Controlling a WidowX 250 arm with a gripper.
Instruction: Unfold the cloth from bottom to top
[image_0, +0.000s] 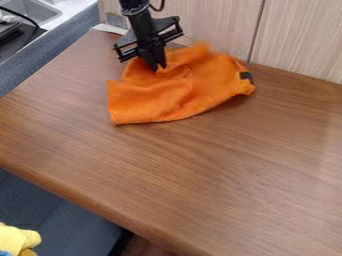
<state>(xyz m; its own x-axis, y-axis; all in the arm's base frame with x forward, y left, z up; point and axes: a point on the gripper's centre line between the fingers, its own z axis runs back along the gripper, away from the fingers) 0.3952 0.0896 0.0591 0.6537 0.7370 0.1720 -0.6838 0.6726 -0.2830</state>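
orange cloth (177, 92) is laid on the brown tabletop (200, 165), toward the far-left corner and along the far edge. its spread is uneven: a broad flap is pointed at the near-left side, with a squarish corner there, and the near hem is curved round toward the right. the far part is bunched and creased, with folds raised next to the wall panel (217, 22). a small black tag (246, 76) is attached at the cloth's right end. cloth is not laid flat as a whole.

the black gripper (160, 67) is positioned over the far-left part of the cloth, pointed down, tips set right at the fabric. whether it is clenched, released or grasping fabric can't be told. the arm is brought in from above the far edge, near the far-left corner.

surroundings: a sink (32, 10) is set in a pale counter beyond the left edge, with a black item (15, 37) placed beside it. a blue-grey surface (60, 220) is seen below the near edge. a fuzzy yellow thing (17, 239), partly cut off, is located over there too, with a bit of blue shown on it.
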